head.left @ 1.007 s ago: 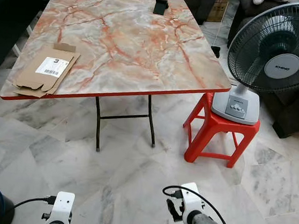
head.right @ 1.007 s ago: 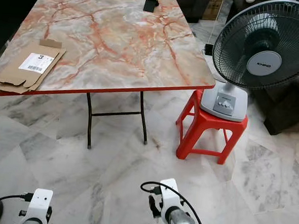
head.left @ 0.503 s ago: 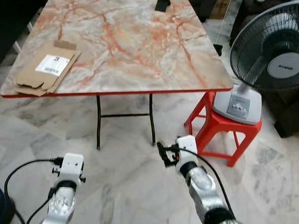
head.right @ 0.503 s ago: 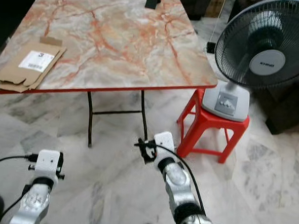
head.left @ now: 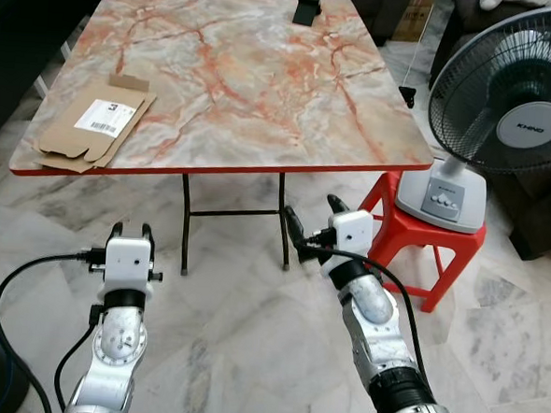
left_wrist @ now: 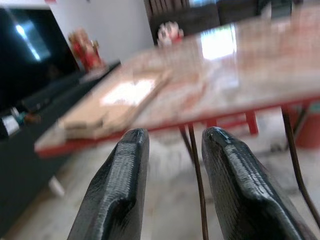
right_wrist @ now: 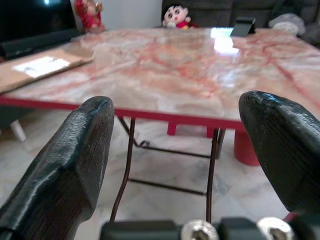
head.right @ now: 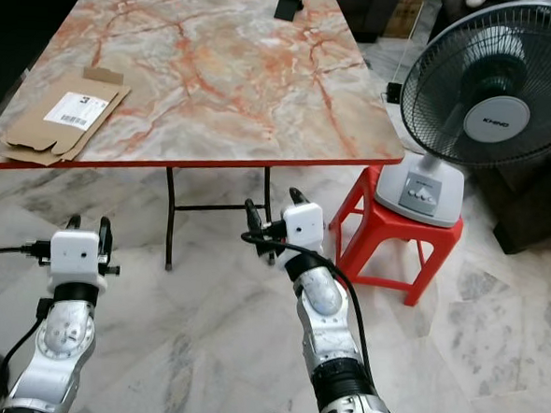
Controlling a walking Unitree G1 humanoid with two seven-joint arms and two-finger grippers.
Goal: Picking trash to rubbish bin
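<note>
The right gripper [head.left: 306, 235] is raised in front of the table's near edge with its fingers [right_wrist: 70, 165] spread wide, empty; the left gripper [head.left: 130, 230] is raised over the floor [head.left: 241, 317] before the table, its fingers [left_wrist: 120, 185] a narrow gap apart, empty; the flattened cardboard box [head.left: 93, 130] lies at the near left corner of the marble table [head.left: 255, 84]; a fan [head.left: 507, 99] stands on a red stool [head.left: 423, 248] beside the table's right edge; a dark object [head.left: 308, 9] sits at the far edge.

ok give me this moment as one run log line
stage: approach | left gripper: open, empty, raised before table | right gripper: open, empty, raised before table edge | target: flattened cardboard on table's left corner, untouched
</note>
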